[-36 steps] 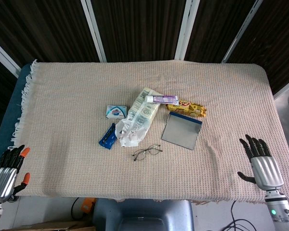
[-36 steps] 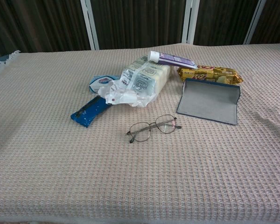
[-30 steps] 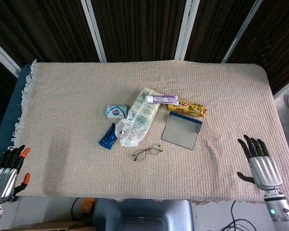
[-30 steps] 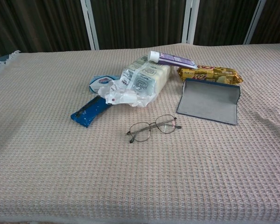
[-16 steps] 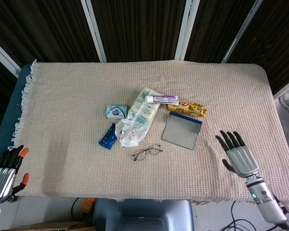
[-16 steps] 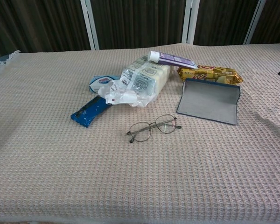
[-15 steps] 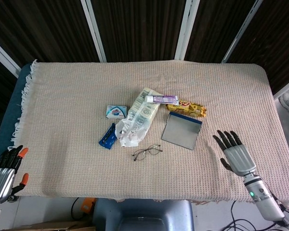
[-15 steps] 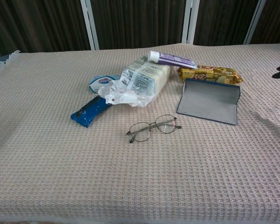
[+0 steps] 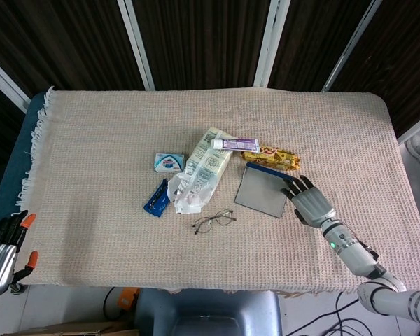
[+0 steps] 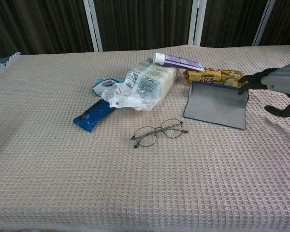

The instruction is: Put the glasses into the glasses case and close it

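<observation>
Right now your right hand [image 9: 309, 201] was empty with fingers spread, its fingertips [image 10: 245, 80] at the right edge of the open grey, blue-rimmed glasses case [image 9: 264, 189]. Thin wire-framed glasses [image 9: 213, 221] lay on the beige waffle-weave cloth [image 9: 98, 161] just left of the case, folded. Your left hand [image 9: 3, 246] sat off the table's near-left corner, fingers apart, holding nothing.

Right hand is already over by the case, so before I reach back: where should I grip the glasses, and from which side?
Probably pinch the bridge of the glasses, coming down from above. They lie folded on the cloth, lenses side by side, temples tucked across behind them. The thin wire frame offers little else to hold. The right hand is nearest; bare cloth surrounds the glasses.
</observation>
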You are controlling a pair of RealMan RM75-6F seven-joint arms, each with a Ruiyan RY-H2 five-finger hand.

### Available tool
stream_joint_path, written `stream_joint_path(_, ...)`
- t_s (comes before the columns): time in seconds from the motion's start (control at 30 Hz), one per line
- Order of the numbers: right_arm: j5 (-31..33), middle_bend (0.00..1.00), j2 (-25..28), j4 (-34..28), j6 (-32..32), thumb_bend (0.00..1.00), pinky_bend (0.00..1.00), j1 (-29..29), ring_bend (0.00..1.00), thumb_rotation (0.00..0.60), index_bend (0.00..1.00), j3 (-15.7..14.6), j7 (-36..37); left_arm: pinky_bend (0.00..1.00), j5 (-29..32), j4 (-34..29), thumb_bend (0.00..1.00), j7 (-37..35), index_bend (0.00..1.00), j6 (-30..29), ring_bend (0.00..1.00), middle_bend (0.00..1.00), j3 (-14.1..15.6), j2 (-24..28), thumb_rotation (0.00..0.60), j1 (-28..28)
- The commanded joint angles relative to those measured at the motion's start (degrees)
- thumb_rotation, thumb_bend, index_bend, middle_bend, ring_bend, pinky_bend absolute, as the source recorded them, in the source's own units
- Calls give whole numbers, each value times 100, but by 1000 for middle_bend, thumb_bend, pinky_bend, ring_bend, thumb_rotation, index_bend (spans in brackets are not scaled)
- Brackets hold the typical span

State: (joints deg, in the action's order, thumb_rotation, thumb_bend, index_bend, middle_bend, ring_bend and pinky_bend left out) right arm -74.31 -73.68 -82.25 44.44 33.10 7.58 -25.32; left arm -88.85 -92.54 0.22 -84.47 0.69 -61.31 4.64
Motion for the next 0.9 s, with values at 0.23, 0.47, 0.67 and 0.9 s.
stream_joint_path(0.23,763,0,-278,236,-96,676,0,345,0,600,306,-104,-989,66,-5,15,448,-28,0,16,0,0,-4,1,600,8)
stream_joint_path(0.47,1154,0,-421,333,-127,677,0,514,0,600,307,-235,-1324,66,27,17,447,-13,0,75,0,0,-16,-6,600,34)
stream_joint_path(0.67,1272,0,-406,328,-55,678,0,570,0,600,307,-354,-1395,66,15,11,448,3,0,81,0,0,-11,-8,600,38)
stream_joint_path(0.9,1429,0,-378,477,-34,679,0,596,0,600,307,-495,-1418,66,51,21,447,6,0,138,0,0,-19,-9,600,61)
